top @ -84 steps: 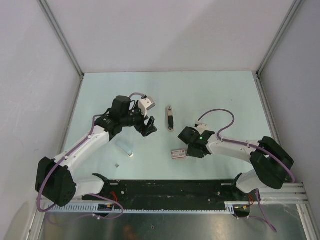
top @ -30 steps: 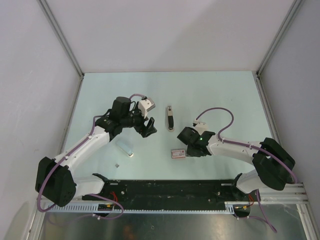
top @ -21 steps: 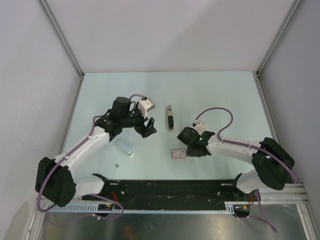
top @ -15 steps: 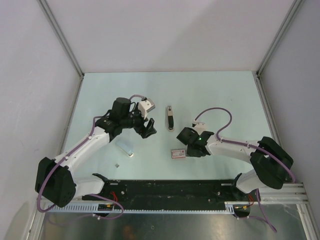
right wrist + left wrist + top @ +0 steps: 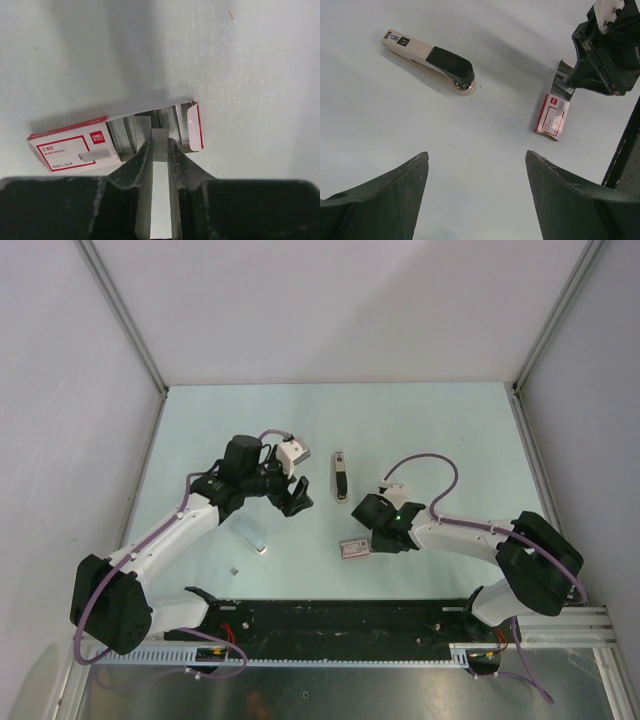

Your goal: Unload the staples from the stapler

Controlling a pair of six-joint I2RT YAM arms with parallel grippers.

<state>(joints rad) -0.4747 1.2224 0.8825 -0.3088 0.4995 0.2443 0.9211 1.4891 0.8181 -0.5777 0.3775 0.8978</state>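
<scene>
Counts: 1 tiny silvery bit (image 5: 233, 569), 1 short pale silvery-blue stapler with a whitish end, 1 beige stapler (image 5: 427, 60) with a black top, 1 red-and-white cardboard staple box (image 5: 75, 147), 2 arms. All lie on the pale green table (image 5: 430, 430).

Blue stapler lies flat, left of centre. Its long axis runs diagonally, far-left to near-right, with the whitish end pointing near-right. The bit sits near it on the near-left, not touching.

Left pincer (image 5: 297, 497) is spread wide with nothing in it. It hovers between the two staplers, clear of both.

Beige stapler lies closed near table centre, long axis roughly far-to-near, nothing touching it.

Staple box is just near-right of the beige stapler, apart from it. Its end is open, with several silvery strips inside.

Right pincer (image 5: 160, 144) sits at that open end, closed on one silvery staple strip (image 5: 160, 134) whose tip is in the opening. In the top view it hides that end of the box
</scene>
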